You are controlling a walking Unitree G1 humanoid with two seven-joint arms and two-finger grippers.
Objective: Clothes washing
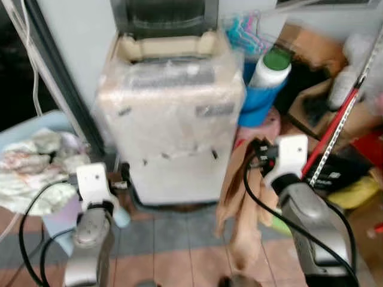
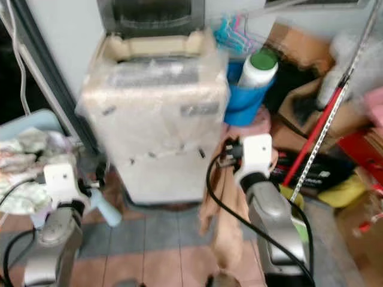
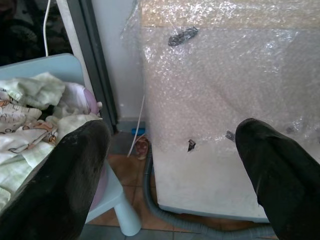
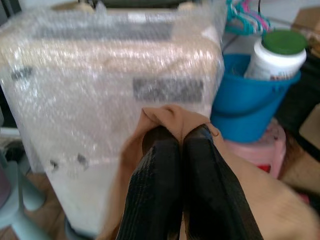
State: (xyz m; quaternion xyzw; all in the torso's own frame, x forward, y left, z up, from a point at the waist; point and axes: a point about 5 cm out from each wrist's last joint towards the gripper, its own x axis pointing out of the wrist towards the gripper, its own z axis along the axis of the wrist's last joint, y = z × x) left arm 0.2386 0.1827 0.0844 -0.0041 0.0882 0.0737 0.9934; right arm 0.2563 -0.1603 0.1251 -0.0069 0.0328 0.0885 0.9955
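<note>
Right gripper (image 4: pixel 181 137) fingers (image 4: pixel 156 185) pressed together, pinching a fold of the tan garment (image 1: pixel 242 209). Right arm raised, forearm angled up and forward, wrist bent toward the washing machine (image 1: pixel 170 113). Garment hangs from the fingertips, draping down past the forearm toward the tiled floor (image 1: pixel 179 239); its lower end is near the floor, contact unclear.

Washing machine stands just ahead of the right fingers, body wrapped in bubble wrap, lid up at the back. Beyond the right fingers and to their right: blue bucket (image 4: pixel 250 100) holding a white bottle with green cap (image 4: pixel 277 52), sitting on a pink stool (image 4: pixel 257 150). Hangers (image 4: pixel 242 12) behind the bucket. Red-handled pole (image 1: pixel 332 134) leans further right, amid boxes and clutter.

Left gripper (image 3: pixel 170 165) fingers (image 3: pixel 60 180) spread wide, holding nothing. Left arm low, forearm pointing up and forward, aimed at the machine's lower front corner. Grey drain hose (image 3: pixel 165 215) runs along the floor below and ahead of the left fingers. Left of the left fingers: light-blue stool (image 3: pixel 52 67) carrying a pile of pale printed clothes (image 1: pixel 33 164), close beside the left finger. Images are blurred.
</note>
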